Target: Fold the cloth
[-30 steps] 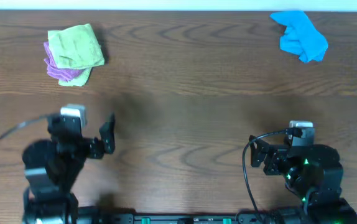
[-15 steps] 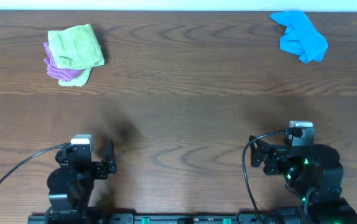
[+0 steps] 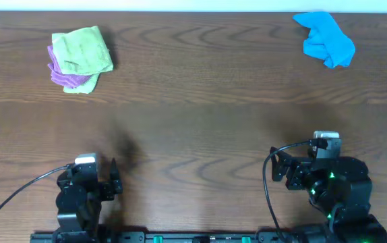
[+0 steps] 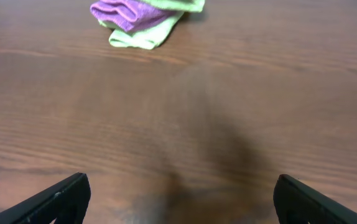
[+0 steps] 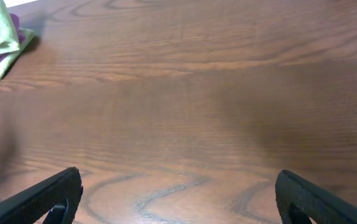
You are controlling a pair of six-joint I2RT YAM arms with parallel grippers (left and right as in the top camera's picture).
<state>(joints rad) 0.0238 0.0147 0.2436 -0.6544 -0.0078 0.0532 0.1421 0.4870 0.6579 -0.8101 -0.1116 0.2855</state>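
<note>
since the earlier frame my left arm (image 3: pixel 79 199) has drawn back toward the near edge of the table (image 3: pixel 200 101) and sits lower and more tucked in, while my right arm (image 3: pixel 328 182) has not moved and the cloths lie where they were. the cloth (image 3: pixel 82 50) is at the far left of the table, lying on top of a purple cloth (image 3: pixel 64 75), well apart from both of my grippers. a green edge also shows under the purple one, and i cannot tell if it is the same cloth or another. the blue cloth (image 3: pixel 325 39) lies alone at the far right. the cloth looks already doubled over, so i judge the folding is mostly done. if i must reach for it again, the risk is that my fingers catch the purple cloth too, because the two overlap and both are soft. a pull on one could then drag the whole pile or open the fold. my left gripper (image 4: pixel 178 202) is spread wide, its tips at the two corners of the wrist view, holding and touching nothing. my right gripper (image 5: pixel 178 199) is equally wide and empty above bare wood.
</note>
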